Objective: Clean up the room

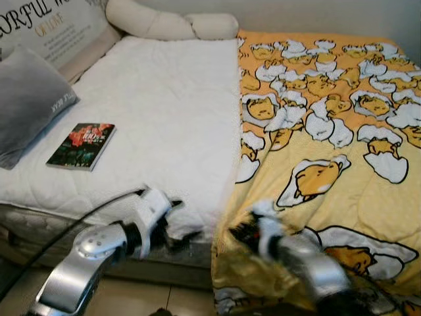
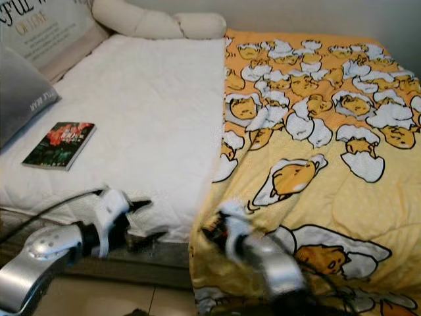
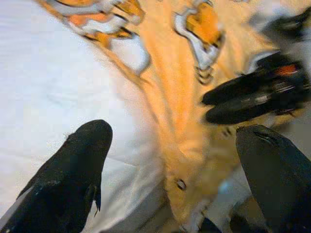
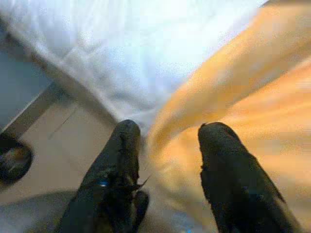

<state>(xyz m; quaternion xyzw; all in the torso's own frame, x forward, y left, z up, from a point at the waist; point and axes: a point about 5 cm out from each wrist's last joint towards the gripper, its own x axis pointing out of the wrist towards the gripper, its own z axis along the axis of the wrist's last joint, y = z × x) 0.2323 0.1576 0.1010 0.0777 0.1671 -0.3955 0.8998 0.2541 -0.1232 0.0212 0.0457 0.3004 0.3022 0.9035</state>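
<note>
A yellow blanket (image 1: 329,131) with egg cartoons covers the right half of the bed, and its left edge runs down the middle and hangs over the front. The left half shows bare white bedding (image 1: 164,99). My left gripper (image 1: 183,227) is open at the bed's front edge, just left of the blanket's hanging corner (image 3: 184,160). My right gripper (image 1: 240,230), blurred, is at that corner. In its wrist view it (image 4: 167,127) is open, with the blanket's edge (image 4: 194,102) lying between its fingers. Its black fingers (image 3: 243,97) also appear in the left wrist view.
A dark book (image 1: 81,145) lies on the white bedding at the left. A grey pillow (image 1: 26,99), a lettered cushion (image 1: 59,26) and a cream bolster (image 1: 164,23) line the left and head of the bed. Tiled floor (image 1: 145,296) lies below the bed front.
</note>
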